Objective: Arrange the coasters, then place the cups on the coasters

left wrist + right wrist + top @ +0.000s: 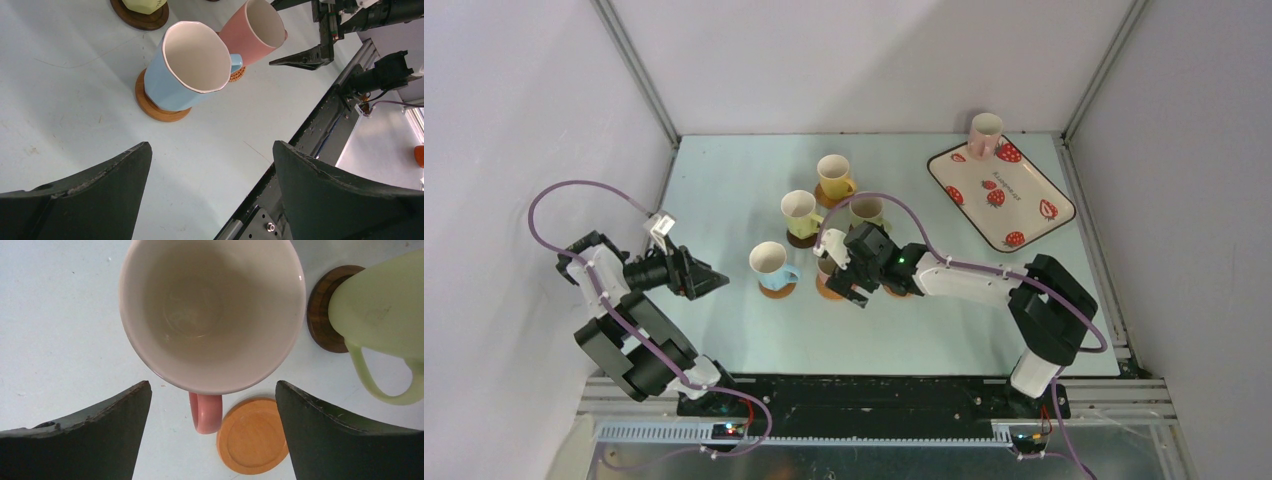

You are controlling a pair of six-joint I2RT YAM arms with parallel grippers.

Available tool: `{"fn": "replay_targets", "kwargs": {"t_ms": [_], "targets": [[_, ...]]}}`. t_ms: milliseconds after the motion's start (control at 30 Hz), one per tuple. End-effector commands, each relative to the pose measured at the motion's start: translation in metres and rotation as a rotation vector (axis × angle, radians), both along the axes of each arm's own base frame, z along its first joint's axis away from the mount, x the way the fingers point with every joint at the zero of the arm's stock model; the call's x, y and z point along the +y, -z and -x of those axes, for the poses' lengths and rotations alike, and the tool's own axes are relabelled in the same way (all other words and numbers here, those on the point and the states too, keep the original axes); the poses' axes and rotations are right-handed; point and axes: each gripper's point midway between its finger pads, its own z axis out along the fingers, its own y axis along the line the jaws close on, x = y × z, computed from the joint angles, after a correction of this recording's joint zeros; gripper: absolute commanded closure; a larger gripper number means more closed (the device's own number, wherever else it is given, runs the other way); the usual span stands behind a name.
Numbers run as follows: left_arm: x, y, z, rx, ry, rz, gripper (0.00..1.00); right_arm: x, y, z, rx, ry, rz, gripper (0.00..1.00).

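Empty pink cup (212, 315) under wide-open right tool (212, 385), ungripped; left tool (211, 145) open, holding nothing; tray (1024, 215) holds other pink cup (985, 135).

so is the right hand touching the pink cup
Apart. The right wrist view shows the right hand open, with bare table between each fingertip and the rim of the pink cup.

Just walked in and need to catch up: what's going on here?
The right end effector stands open over a pink cup on a coaster; a second coaster beside it is bare. The left end effector is open, holding nothing, near the blue cup. Another pink cup sits at the strawberry tray's far corner.
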Motion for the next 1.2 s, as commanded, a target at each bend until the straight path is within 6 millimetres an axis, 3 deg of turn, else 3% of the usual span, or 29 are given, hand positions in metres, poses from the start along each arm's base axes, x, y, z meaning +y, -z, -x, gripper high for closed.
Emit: {"fn": "replay_targets", "kwargs": {"t_ms": [0, 167, 333, 467, 600, 700, 867, 933, 1167], "targets": [[-0.002, -0.016, 0.000, -0.043, -0.013, 0.004, 0.02, 0.004, -0.051, -0.017, -0.100, 0.033, -0.096, 0.01], [-0.002, -0.016, 0.000, -0.047, -0.012, -0.001, 0.02, -0.008, -0.073, -0.025, -0.085, 0.061, -0.160, 0.01], [-0.002, -0.016, 0.000, -0.045, -0.014, 0.001, 0.02, -0.024, -0.109, -0.031, -0.082, 0.084, -0.273, 0.00], [-0.002, -0.016, 0.000, -0.047, -0.014, 0.000, 0.02, -0.052, -0.140, -0.047, -0.124, 0.155, -0.361, 0.01], [-0.002, -0.017, 0.000, -0.047, -0.016, 0.002, 0.02, -0.096, -0.160, -0.080, -0.195, 0.328, -0.413, 0.01], [-0.002, -0.017, 0.000, -0.049, -0.015, 0.000, 0.02, -0.147, -0.158, -0.116, -0.257, 0.545, -0.390, 0.00], [-0.002, -0.017, 0.000, -0.051, -0.015, -0.002, 0.02, -0.225, -0.135, -0.160, -0.340, 0.887, -0.280, 0.01], [-0.002, -0.018, 0.001, -0.053, -0.017, -0.004, 0.02, -0.246, -0.125, -0.168, -0.362, 0.976, -0.239, 0.01], [-0.002, -0.017, 0.000, -0.052, -0.016, -0.002, 0.02, -0.287, -0.107, -0.193, -0.363, 1.106, -0.210, 0.01]]}}
